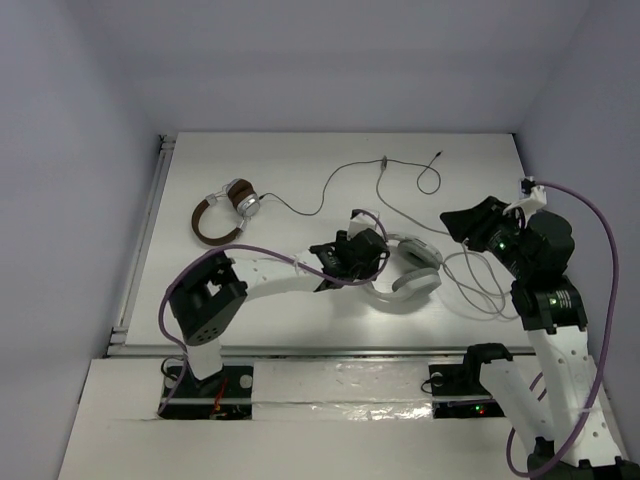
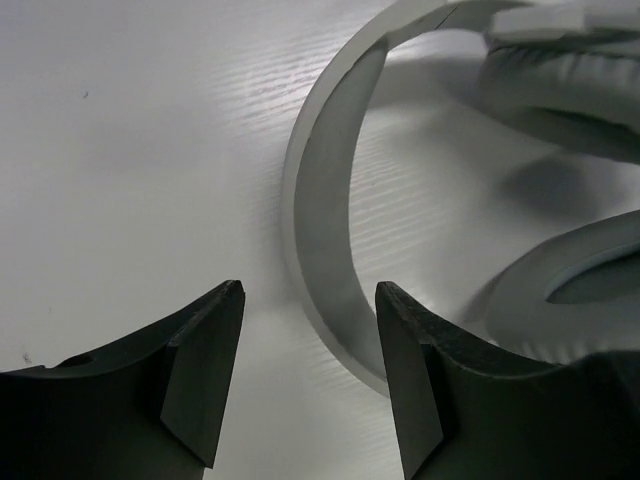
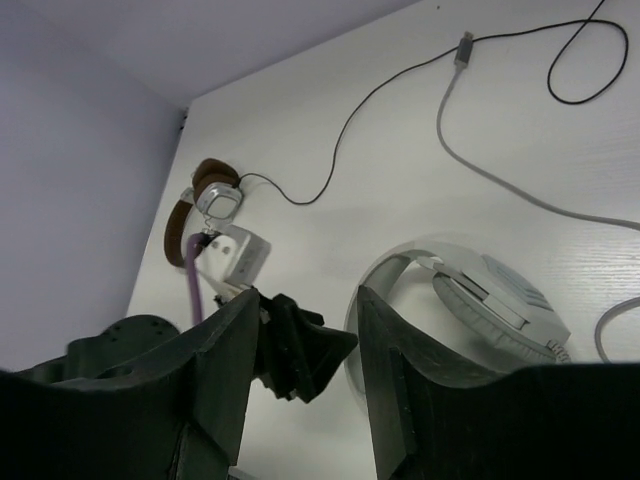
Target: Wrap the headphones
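Note:
The white headphones [image 1: 408, 272] lie flat at mid-table, headband curved to the left, ear cups to the right. Their thin grey cable [image 1: 478, 285] lies in loose loops on the right and trails toward the back. My left gripper [image 1: 376, 266] is low at the headband, open. In the left wrist view the headband [image 2: 325, 200] curves just ahead of the right finger, and its lower arc shows between the fingertips [image 2: 310, 295]. My right gripper [image 1: 468, 220] hangs open above the table to the right of the headphones [image 3: 490, 300], holding nothing [image 3: 305, 300].
Brown-cupped headphones [image 1: 225, 208] lie at the back left, with a thin dark cable [image 1: 320, 195] running toward an inline piece [image 1: 384, 162] and a plug end [image 1: 440, 155]. Grey walls close off the back and sides. A rail [image 1: 140, 240] edges the table's left side.

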